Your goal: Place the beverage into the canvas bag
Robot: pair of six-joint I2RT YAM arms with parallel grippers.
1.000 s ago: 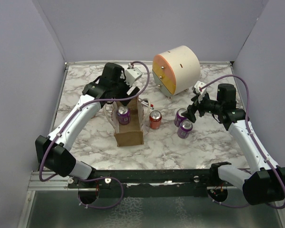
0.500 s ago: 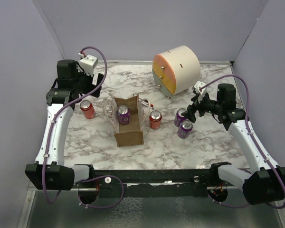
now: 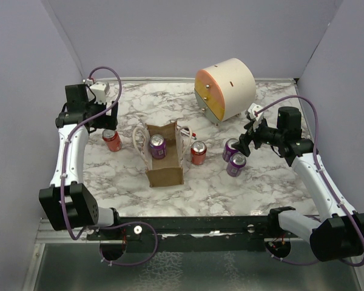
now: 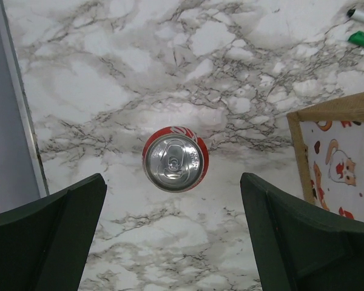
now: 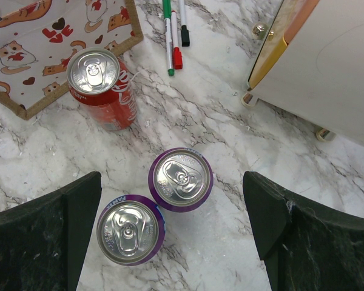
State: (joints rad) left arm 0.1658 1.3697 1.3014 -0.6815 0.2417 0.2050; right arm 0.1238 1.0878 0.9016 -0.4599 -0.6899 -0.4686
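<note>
The tan canvas bag (image 3: 164, 167) stands open at the table's middle, with one purple can (image 3: 157, 146) upright inside it. A red can (image 3: 112, 140) stands to the bag's left. My left gripper (image 3: 103, 120) hangs open above it, empty; in the left wrist view the red can (image 4: 175, 159) lies just ahead of the dark fingers (image 4: 60, 224). Another red can (image 3: 198, 153) stands right of the bag. My right gripper (image 3: 246, 143) is open over two purple cans (image 5: 181, 179) (image 5: 130, 233), touching neither.
A cream-and-orange drum (image 3: 224, 90) lies at the back right. Marker pens (image 5: 173, 30) lie between it and the bag. The bag's patterned outer side shows at the right of the left wrist view. The table's raised left edge (image 4: 21, 121) runs close to the left red can.
My left arm swung away from above the bag to the left and now hovers over the left red can, jaws a little wider. The right arm has not moved.
</note>
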